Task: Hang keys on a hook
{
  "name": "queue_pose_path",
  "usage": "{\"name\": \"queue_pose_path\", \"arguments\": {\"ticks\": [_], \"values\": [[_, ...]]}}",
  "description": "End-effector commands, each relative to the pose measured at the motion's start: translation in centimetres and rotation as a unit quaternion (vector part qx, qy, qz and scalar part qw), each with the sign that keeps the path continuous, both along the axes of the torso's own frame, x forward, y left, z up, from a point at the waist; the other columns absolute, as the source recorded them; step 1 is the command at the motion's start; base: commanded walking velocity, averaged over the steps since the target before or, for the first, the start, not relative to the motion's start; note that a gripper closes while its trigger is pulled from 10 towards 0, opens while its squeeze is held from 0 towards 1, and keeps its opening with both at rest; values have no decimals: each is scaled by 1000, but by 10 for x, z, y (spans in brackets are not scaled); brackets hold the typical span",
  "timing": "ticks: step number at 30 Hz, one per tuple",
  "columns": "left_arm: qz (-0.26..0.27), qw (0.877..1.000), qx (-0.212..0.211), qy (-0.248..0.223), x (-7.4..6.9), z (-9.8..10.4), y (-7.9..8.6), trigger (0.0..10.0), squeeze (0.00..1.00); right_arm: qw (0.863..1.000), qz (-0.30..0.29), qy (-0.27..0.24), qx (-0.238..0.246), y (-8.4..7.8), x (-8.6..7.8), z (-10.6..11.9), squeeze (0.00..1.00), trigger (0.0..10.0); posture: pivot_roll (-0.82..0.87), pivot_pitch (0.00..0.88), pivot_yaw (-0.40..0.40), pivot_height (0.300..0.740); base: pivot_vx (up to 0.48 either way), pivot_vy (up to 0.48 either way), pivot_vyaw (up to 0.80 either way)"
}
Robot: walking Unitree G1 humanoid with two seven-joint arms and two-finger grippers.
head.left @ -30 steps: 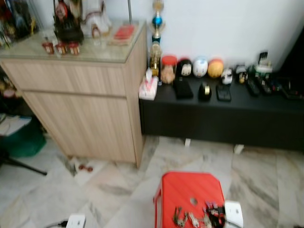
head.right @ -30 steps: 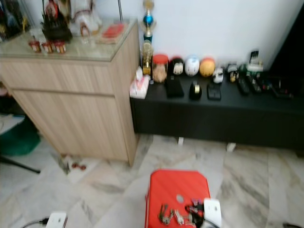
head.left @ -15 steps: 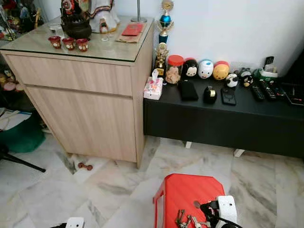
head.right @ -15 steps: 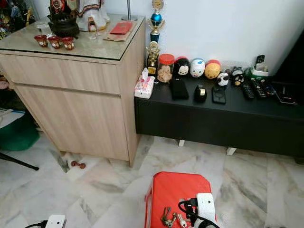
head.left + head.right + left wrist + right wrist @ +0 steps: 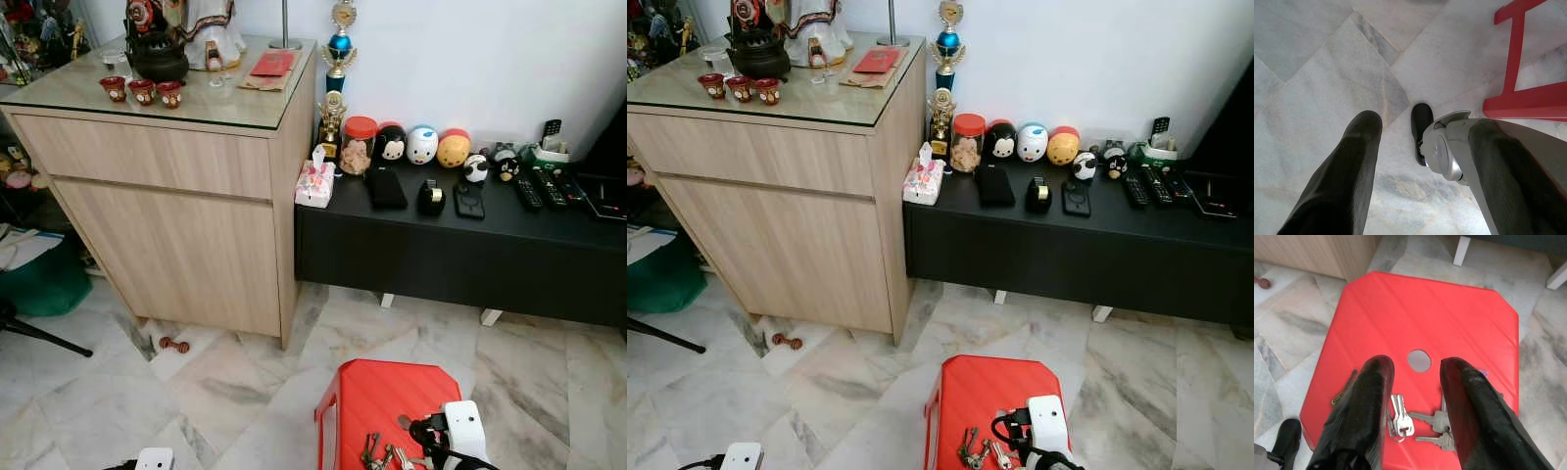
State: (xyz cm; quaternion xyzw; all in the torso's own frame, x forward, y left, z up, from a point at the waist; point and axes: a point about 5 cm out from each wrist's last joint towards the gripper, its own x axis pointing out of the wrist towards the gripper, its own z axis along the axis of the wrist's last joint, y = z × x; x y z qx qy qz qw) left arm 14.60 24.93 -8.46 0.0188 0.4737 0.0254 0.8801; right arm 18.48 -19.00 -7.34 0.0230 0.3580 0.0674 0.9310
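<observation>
A bunch of silver keys [image 5: 1400, 423] lies on the near part of a red plastic stool [image 5: 384, 397], with more keys [image 5: 1438, 429] of the bunch beside it; in the left eye view the keys [image 5: 378, 454] sit at the stool's front edge. My right gripper [image 5: 1416, 368] hovers open just above them, its two black fingers [image 5: 1369, 401] spread either side of the bunch, touching nothing. My right wrist [image 5: 461, 431] is over the stool's right side. My left gripper [image 5: 1422, 128] hangs open, low over the marble floor.
A light wooden cabinet [image 5: 167, 196] with a glass top stands at the left. A low black bench [image 5: 460, 245] along the white wall carries jars, remotes and a tissue box [image 5: 315, 183]. My own black foot [image 5: 1421, 121] stands beside the stool's leg [image 5: 1513, 54].
The camera has steadied and shifted, so the picture is sharp now. My right wrist has come slightly left over the stool. The keys lie where they were.
</observation>
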Motion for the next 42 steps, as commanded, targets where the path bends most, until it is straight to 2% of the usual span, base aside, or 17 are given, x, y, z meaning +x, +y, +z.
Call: {"name": "queue_pose_path", "arguments": {"ticks": [1,13,24,42], "values": [[1,1000,-2,7,-3,-2,0,10000,0,1000,-6,9,-2,-2,-1,-1,0,10000,-47,0,-61,725,0,0,0],[1,1000,-1,8,-2,-1,1,10000,0,1000,5,21,-12,-1,-1,-2,0,10000,-46,0,-59,660,0,0,0],[0,1000,-2,9,-3,-1,1,10000,0,999,5,42,-31,-3,-4,-5,0,10000,-43,0,-56,660,0,0,0],[-3,1000,-5,16,-4,-1,2,10000,0,998,-15,52,-30,-3,-6,-7,0,10000,-33,0,-47,660,0,0,0]]}}
